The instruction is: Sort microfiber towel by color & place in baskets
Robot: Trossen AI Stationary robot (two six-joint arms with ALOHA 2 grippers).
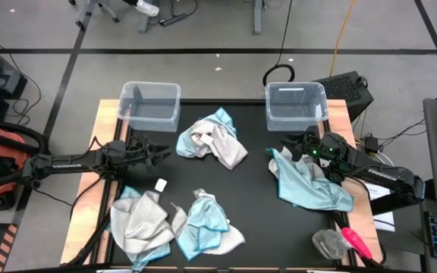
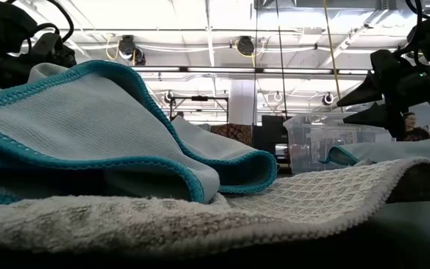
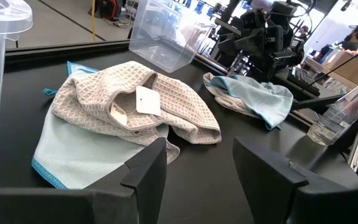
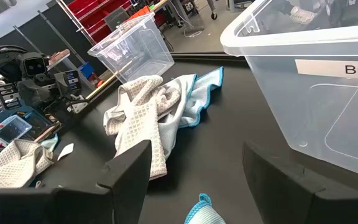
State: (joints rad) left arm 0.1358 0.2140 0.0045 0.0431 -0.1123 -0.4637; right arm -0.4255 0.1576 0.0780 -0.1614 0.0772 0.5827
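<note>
1. In the high view two clear baskets stand at the table's far edge: the left basket [image 1: 150,102] in the upper left of the black mat, the right basket [image 1: 295,105] in the upper right. Neither shows a towel inside.
2. A grey-and-blue towel heap [image 1: 212,139] lies at the centre of the frame, between the baskets and a little below them.
3. A light blue towel [image 1: 309,184] is spread at centre right, below the right basket.
4. At the lower left a grey waffle towel [image 1: 139,221] lies just beside a blue-and-grey bundle [image 1: 205,224] at lower centre.
5. A small white tag [image 1: 160,184] sits on the mat just above the grey waffle towel.
6. The left gripper [image 1: 162,155] reaches in from the left edge and points at the centre heap, apart from it; its jaws stand released with nothing between them.
7. The right gripper [image 1: 290,144] sits at centre right, between the right basket and the light blue towel's upper edge; its jaws are also spread and hold nothing.
8. A pink-handled tool [image 1: 356,243] and a clear object [image 1: 328,243] lie at the lower right, on the wooden table edge [image 1: 89,144].
</note>
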